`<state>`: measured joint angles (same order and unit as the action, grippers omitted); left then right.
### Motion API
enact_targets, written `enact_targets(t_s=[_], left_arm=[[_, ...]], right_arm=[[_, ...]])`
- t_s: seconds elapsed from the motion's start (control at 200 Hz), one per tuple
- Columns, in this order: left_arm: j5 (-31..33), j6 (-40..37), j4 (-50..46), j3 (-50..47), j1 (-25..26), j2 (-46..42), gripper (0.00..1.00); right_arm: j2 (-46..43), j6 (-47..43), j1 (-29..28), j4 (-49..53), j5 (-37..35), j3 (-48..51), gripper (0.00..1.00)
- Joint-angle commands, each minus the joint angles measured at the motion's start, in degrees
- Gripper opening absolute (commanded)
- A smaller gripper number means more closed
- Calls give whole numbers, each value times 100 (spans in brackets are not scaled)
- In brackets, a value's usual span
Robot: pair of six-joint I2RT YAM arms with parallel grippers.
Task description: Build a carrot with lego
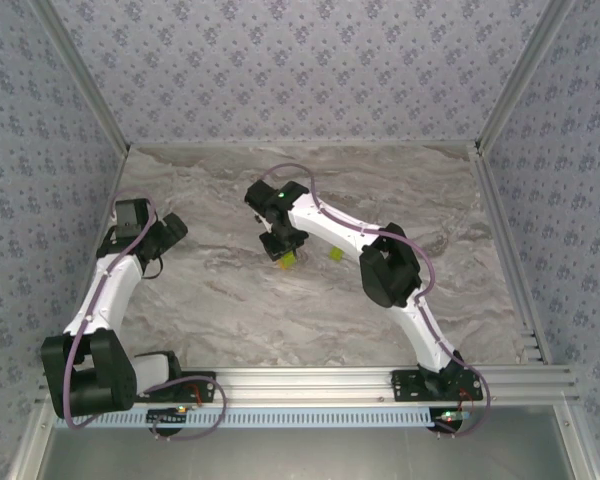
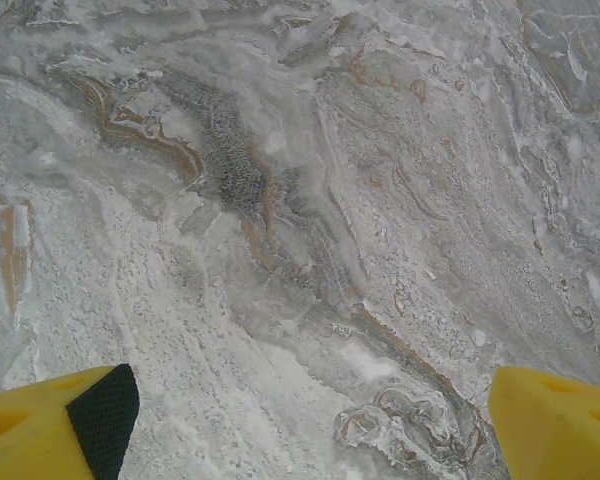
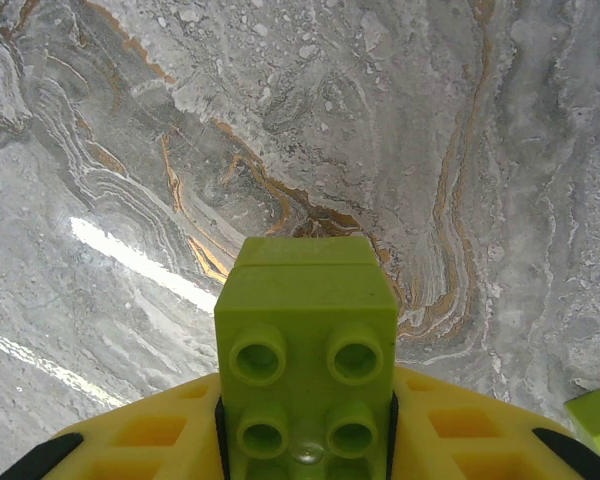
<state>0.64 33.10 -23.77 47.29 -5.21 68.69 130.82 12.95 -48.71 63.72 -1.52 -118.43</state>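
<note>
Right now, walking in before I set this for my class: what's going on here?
The right fingers are clamped on a green brick, its studs facing the wrist camera, over the marble table. A second green brick lies on the table close beside them. The left fingers are open over bare marble off to the left, holding nothing.
</note>
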Motion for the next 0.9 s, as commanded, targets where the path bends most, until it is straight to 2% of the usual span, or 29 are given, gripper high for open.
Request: enact_targets(t_s=[0.0,0.22,0.52,0.69,0.899], left_arm=[[-62,29,131,-14,-12,-90,92],[-60,30,129,-18,-12,-105,92],[-64,31,153,-27,-13,-96,92],[-82,30,153,-9,-13,-89,92],[-74,26,120,17,-6,-92,92]], right_arm=[[760,-161,-104,566,25,346,39],[814,-68,-115,409,61,762,39],[508,260,-157,-362,112,1800,37],[254,195,-137,-261,-9,1688,36],[-153,-183,-115,330,-271,1066,37]])
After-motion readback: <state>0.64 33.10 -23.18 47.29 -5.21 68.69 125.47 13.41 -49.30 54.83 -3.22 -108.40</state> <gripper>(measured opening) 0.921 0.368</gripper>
